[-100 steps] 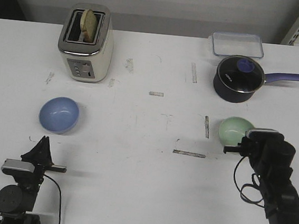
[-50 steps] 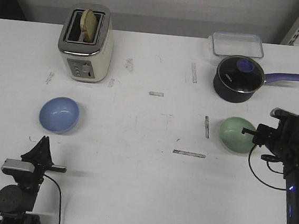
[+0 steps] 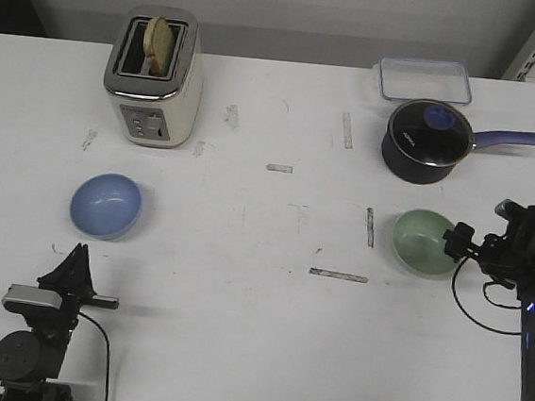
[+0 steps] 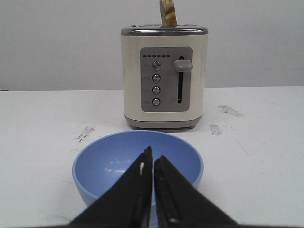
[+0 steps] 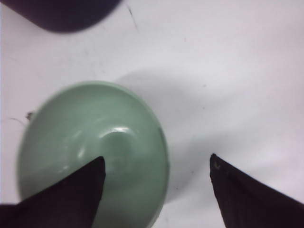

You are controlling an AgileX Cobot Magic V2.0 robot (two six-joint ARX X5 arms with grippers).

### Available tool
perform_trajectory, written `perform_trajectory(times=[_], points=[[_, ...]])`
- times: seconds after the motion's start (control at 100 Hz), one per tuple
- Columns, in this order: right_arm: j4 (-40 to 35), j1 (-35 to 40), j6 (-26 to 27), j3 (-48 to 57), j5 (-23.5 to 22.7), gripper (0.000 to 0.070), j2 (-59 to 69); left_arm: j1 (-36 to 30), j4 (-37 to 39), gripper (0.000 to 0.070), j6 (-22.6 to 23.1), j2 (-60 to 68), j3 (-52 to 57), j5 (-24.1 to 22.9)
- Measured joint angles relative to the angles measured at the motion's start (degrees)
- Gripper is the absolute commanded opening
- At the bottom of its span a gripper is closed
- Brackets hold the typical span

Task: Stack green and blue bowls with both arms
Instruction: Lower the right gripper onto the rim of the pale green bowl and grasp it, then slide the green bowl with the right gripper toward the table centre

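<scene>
Green bowl (image 3: 425,240) sits upright on the white table (image 3: 257,304), right side, in front of the dark blue saucepan (image 3: 428,141) and well apart from it. Right gripper (image 3: 457,243) is at the bowl's right rim. Right wrist view: fingers spread wide, one finger (image 5: 61,197) over the bowl's (image 5: 95,154) inside, the other (image 5: 251,194) outside over bare table, so the near rim lies between them. Not gripping anything; can't tell if a finger touches the bowl.

Blue bowl (image 3: 106,206) sits upright on the left side, in front of the cream toaster (image 3: 154,76) and well apart from it, a slice of bread (image 3: 160,40) sticking out of the toaster's slot. Left gripper (image 3: 75,267) is parked low, near the table's front edge, just in front of the blue bowl on the robot's side. Left wrist view: fingers (image 4: 137,192) closed together, only a thin slit between them, holding nothing, pointing at the blue bowl (image 4: 137,164) with the toaster (image 4: 164,76) beyond.

Clear plastic container (image 3: 423,81) lies behind the saucepan at the far right.
</scene>
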Motion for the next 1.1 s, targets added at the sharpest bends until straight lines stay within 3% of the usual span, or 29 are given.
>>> perform_trajectory(times=[0.19,0.25,0.38,0.43,0.84,1.1], points=[[1.0,0.5,-0.2,0.0,0.1,0.0455,6.4,0.0,0.0,0.0001,0.0,0.0,0.0,0.0],[1.4,0.9,-0.3,0.0,0.1,0.0359,7.7,0.0,0.0,0.0001,0.0,0.0,0.0,0.0],[2.3,1.6,-0.4,0.0,0.1,0.0066,8.4,0.0,0.0,0.0001,0.0,0.0,0.0,0.0],[3.0,1.7,-0.4,0.0,0.1,0.0003,8.4,0.0,0.0,0.0001,0.0,0.0,0.0,0.0],[4.0,3.8,-0.4,0.0,1.4,0.0000,6.0,0.0,0.0,0.0001,0.0,0.0,0.0,0.0],[5.7,16.7,1.9,0.5,1.2,0.0000,2.0,0.0,0.0,0.0001,0.0,0.0,0.0,0.0]])
